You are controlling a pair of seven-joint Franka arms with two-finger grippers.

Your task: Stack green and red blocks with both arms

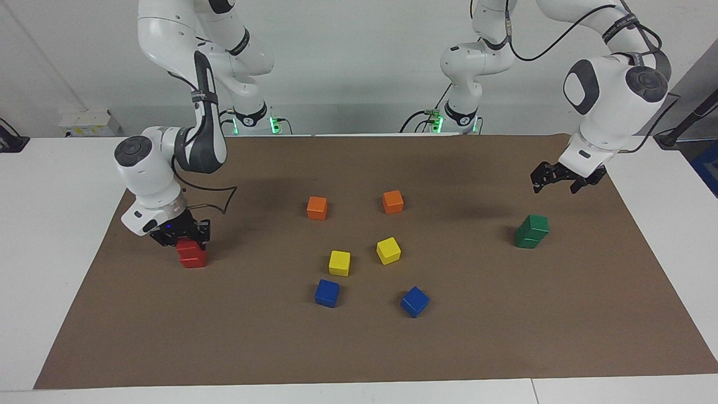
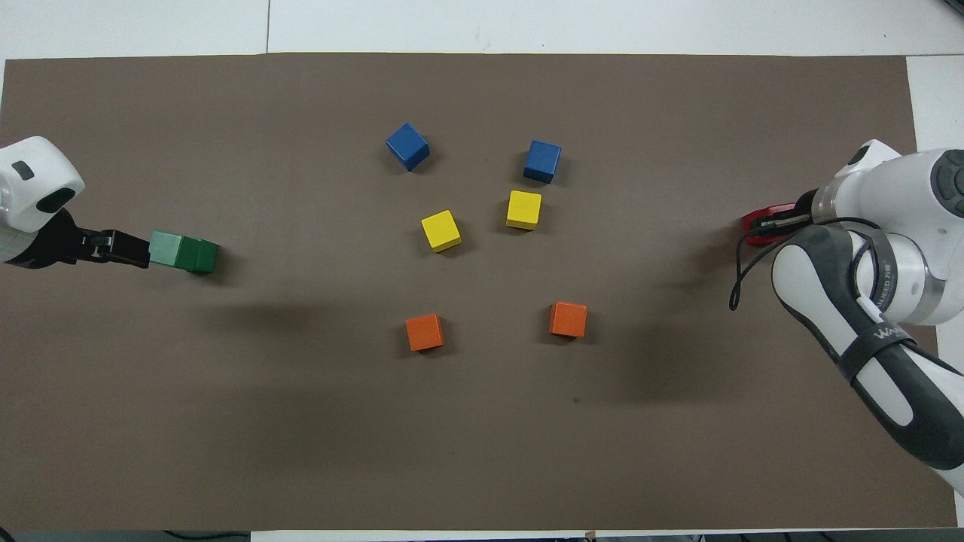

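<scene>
Two green blocks stand stacked at the left arm's end of the mat, the upper green block (image 1: 537, 224) (image 2: 166, 248) slightly askew on the lower green block (image 1: 526, 240) (image 2: 200, 255). My left gripper (image 1: 555, 186) (image 2: 132, 250) hangs open well above that stack, holding nothing. At the right arm's end, my right gripper (image 1: 183, 239) (image 2: 777, 223) is shut on a red block (image 1: 186, 246) (image 2: 755, 223), set down onto the second red block (image 1: 194, 260). Whether the two reds touch I cannot tell.
In the middle of the brown mat (image 1: 359, 348) lie two orange cubes (image 1: 317, 207) (image 1: 392, 201), two yellow cubes (image 1: 339, 262) (image 1: 388, 250) and two blue cubes (image 1: 327, 293) (image 1: 414, 301). White table borders the mat on all sides.
</scene>
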